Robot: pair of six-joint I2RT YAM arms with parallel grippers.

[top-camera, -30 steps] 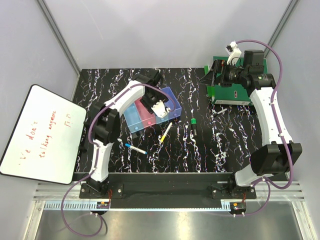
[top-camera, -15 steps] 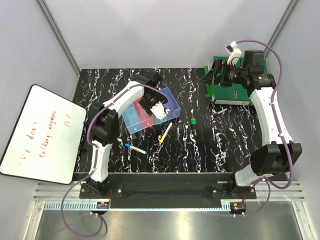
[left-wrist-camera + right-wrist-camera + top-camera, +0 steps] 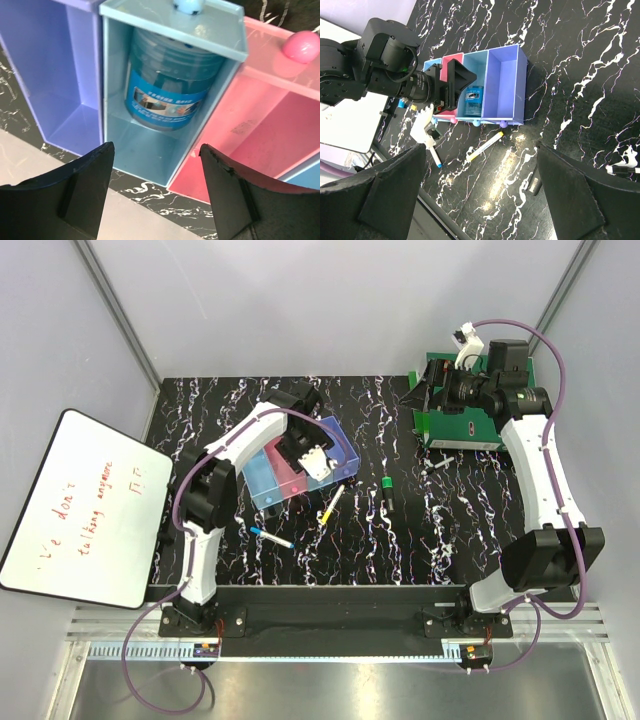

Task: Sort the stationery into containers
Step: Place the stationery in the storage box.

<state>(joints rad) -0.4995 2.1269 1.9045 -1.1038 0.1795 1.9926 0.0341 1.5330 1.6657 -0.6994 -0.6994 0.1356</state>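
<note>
The four joined bins point(image 3: 345, 447) stand left of the table's middle: light blue, pink, light blue, purple. My left gripper point(image 3: 317, 461) hovers open and empty over them point(image 3: 156, 150). A round blue object point(image 3: 167, 80) lies in the second light blue bin point(image 3: 220, 30); it also shows in the right wrist view point(image 3: 473, 97). A yellow-and-white pen point(image 3: 331, 505), a blue-capped white marker point(image 3: 272, 537), a green-capped dark marker point(image 3: 386, 492) and a grey-white stick point(image 3: 437, 464) lie loose on the table. My right gripper point(image 3: 432, 390) is open and empty, high at the back right point(image 3: 481, 147).
A green box stands at the back right under the right arm. A whiteboard with red writing point(image 3: 85, 505) leans off the table's left edge.
My left gripper has shifted slightly toward the near side above the bins. The right arm has not moved.
</note>
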